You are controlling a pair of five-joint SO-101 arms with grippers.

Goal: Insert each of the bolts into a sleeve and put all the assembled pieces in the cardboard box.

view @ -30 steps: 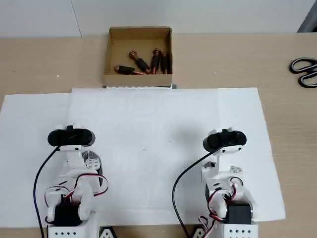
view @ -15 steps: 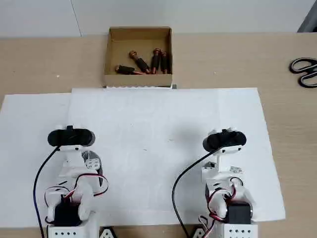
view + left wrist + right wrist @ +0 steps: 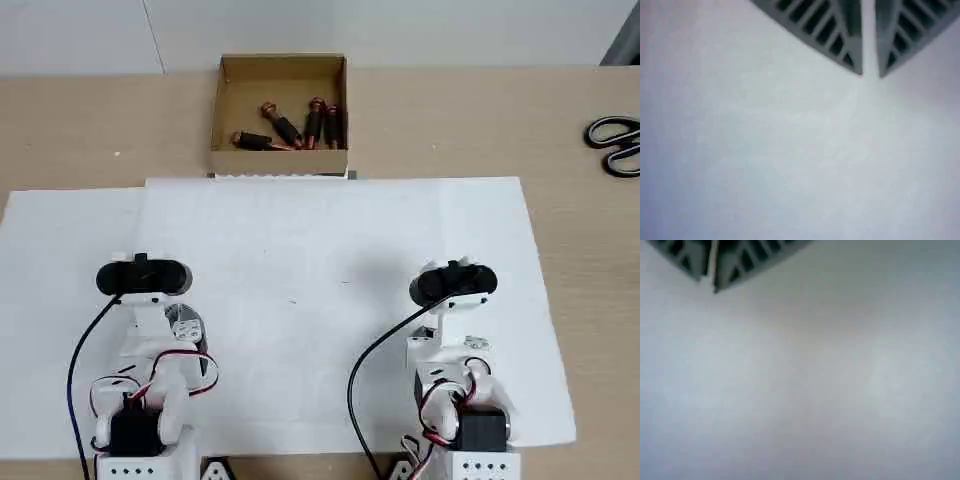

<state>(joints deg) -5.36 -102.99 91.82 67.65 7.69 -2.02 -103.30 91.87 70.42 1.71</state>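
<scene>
Cardboard box (image 3: 280, 160) holds apparently four assembled pieces (image 3: 315, 122); white paper (image 3: 330, 240) just before it; scissors (image 3: 615, 145) far right.

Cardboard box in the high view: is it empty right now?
No, the cardboard box holds several copper-and-black pieces lying on its floor.

No text, label, brand, number or sign readable in any view. Cardboard box (image 3: 280, 160): plain brown walls, no legible print. White paper (image 3: 330, 240) on surface: blank, only faint specks, not characters.
</scene>
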